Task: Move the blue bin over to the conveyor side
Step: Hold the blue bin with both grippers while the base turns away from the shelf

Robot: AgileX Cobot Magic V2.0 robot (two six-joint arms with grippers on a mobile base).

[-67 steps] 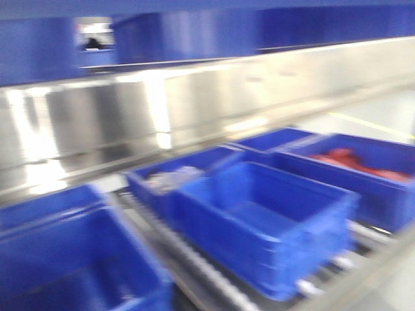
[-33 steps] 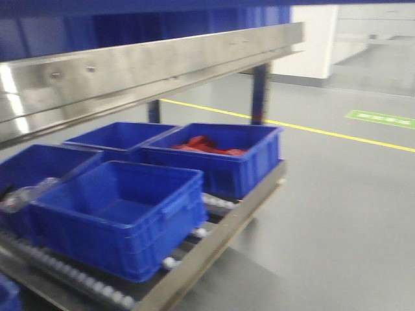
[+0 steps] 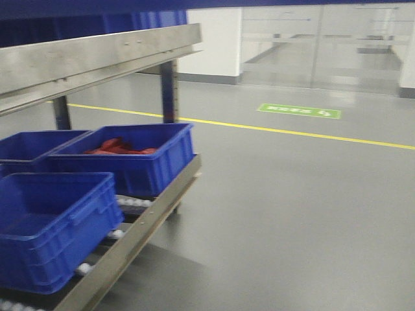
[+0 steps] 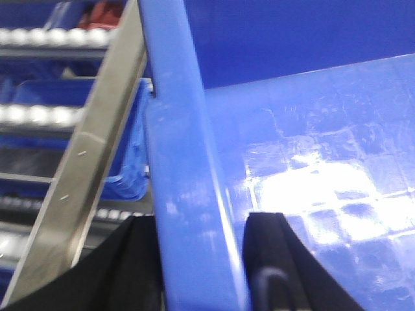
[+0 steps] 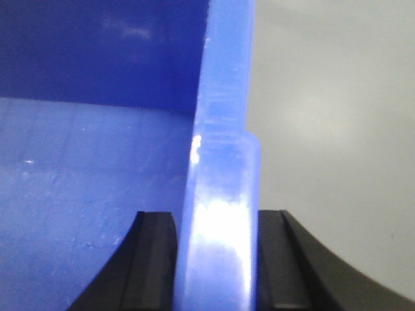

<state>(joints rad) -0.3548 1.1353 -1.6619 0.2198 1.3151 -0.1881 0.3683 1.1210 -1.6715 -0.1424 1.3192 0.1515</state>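
I hold the blue bin between both grippers. In the left wrist view its thick rim (image 4: 188, 194) runs up between my two black fingers, and its glossy inner floor (image 4: 324, 168) lies to the right. My left gripper (image 4: 201, 262) is shut on that rim. In the right wrist view my right gripper (image 5: 217, 259) is shut on the opposite rim (image 5: 220, 162), with the bin's inside (image 5: 84, 194) to the left and grey floor to the right. The held bin shows as a blue strip along the top of the front view. The conveyor is out of view.
A steel rack (image 3: 97, 55) stands at the left, with a roller shelf holding an empty blue crate (image 3: 45, 227), a crate of red items (image 3: 130, 159) and another crate behind (image 3: 32, 142). Grey floor with a yellow line (image 3: 292, 133) spreads to the right. The rack's steel edge (image 4: 84, 168) passes left of the held bin.
The front view has swung right: the rack and its crates slid to the left edge, and open floor with the yellow line and glass doors came into view.
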